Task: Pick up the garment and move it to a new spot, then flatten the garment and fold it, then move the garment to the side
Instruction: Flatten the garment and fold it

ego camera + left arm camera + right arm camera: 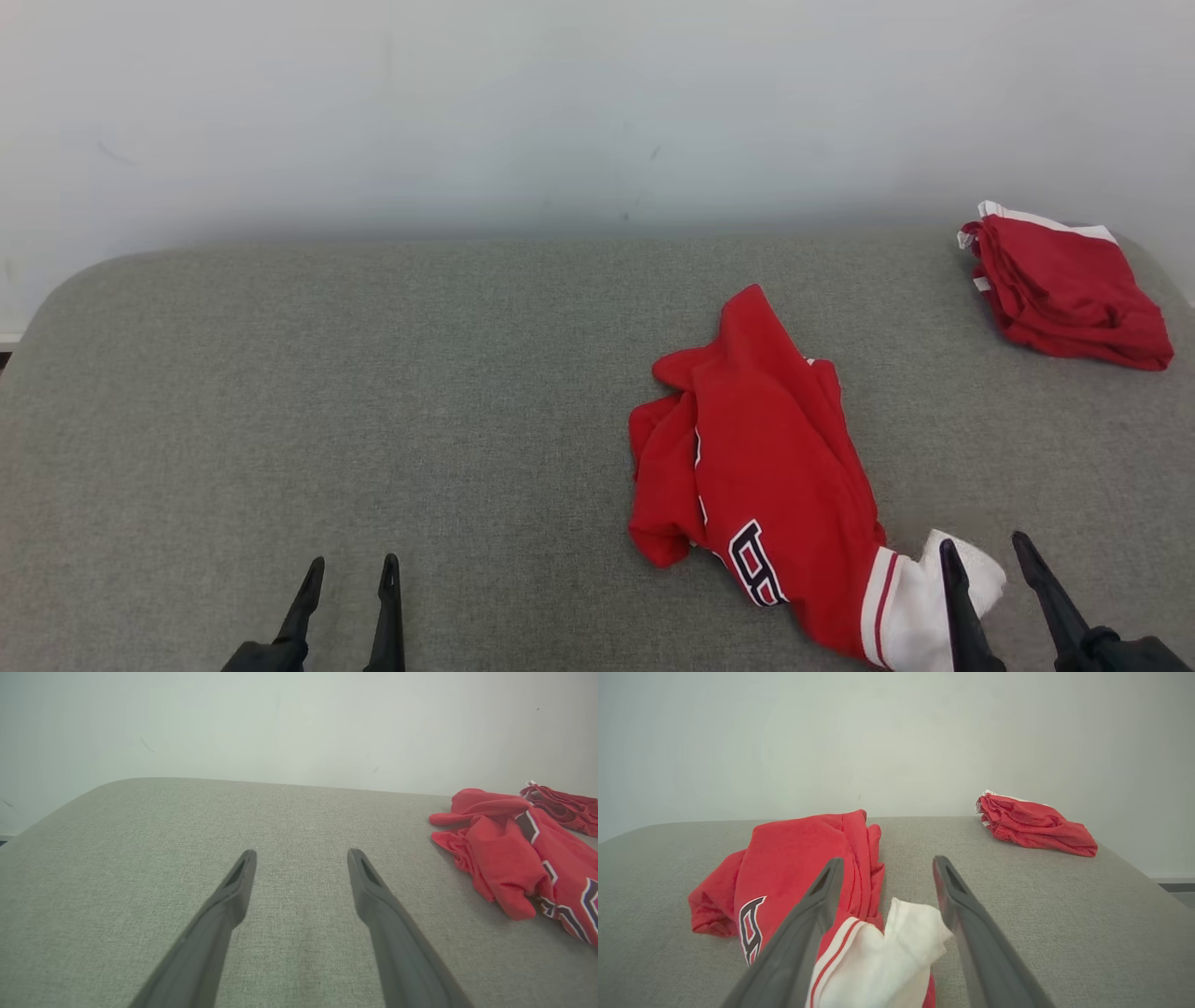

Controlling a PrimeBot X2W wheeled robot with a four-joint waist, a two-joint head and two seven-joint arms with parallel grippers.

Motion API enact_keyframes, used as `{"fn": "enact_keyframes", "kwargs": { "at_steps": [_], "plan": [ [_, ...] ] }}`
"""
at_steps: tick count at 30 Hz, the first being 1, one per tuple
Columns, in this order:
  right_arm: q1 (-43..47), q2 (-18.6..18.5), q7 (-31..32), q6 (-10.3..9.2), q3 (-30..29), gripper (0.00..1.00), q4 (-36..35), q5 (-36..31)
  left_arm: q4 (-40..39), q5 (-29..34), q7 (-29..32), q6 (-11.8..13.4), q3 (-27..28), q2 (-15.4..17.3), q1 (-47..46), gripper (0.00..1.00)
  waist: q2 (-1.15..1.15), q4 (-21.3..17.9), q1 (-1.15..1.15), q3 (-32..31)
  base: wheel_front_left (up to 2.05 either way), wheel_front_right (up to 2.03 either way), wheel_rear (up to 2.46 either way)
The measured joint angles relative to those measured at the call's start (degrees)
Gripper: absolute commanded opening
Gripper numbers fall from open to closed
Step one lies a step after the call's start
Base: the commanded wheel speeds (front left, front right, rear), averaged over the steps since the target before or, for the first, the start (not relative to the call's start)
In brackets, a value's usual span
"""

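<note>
Both gape wide — left pincer (354, 560) and right pincer (983, 539).

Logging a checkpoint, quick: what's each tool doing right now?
Left tool: open, holding nothing.
Right tool: open, white hem of crumpled red jersey between its fingers.

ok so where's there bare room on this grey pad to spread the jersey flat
The left half of the grey pad is bare, from its back edge down to the open left jaws, bounded on the right by the crumpled jersey. A narrower bare strip lies between the jersey and the folded red garment. The right side is crowded.
</note>
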Motion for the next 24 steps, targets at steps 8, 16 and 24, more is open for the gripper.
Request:
{"fn": "enact_keyframes", "kwargs": {
  "at_steps": [8, 16, 24],
  "plan": [
    [-4.39, -2.46, 1.27, 0.01, 0.67, 1.0, -0.05, 0.09, 0.46, 0.57, 0.0, -0.56, 0.21, -0.67, -0.59, 1.0, 0.0, 0.33, 0.0, 0.17, 0.0, 0.0, 0.0],
    [-14.55, -5.58, 4.65, 0.0, 5.23, 1.0, 7.3, 0.53, 0.7, 1.07, 0.0, -1.01, 0.53, -0.99, -0.53, 1.0, 0.0, 2.42, 0.0, -0.02, 0.0, 0.0, 0.0],
    [-28.1, -7.91, 5.86, 0.0, 9.84, 1.0, 22.94, 1.78, 1.23, 1.4, 0.0, -1.52, 0.6, -1.34, -1.38, 1.0, 0.0, 5.42, 0.01, 1.19, 0.0, 0.0, 0.0]
  ]
}}
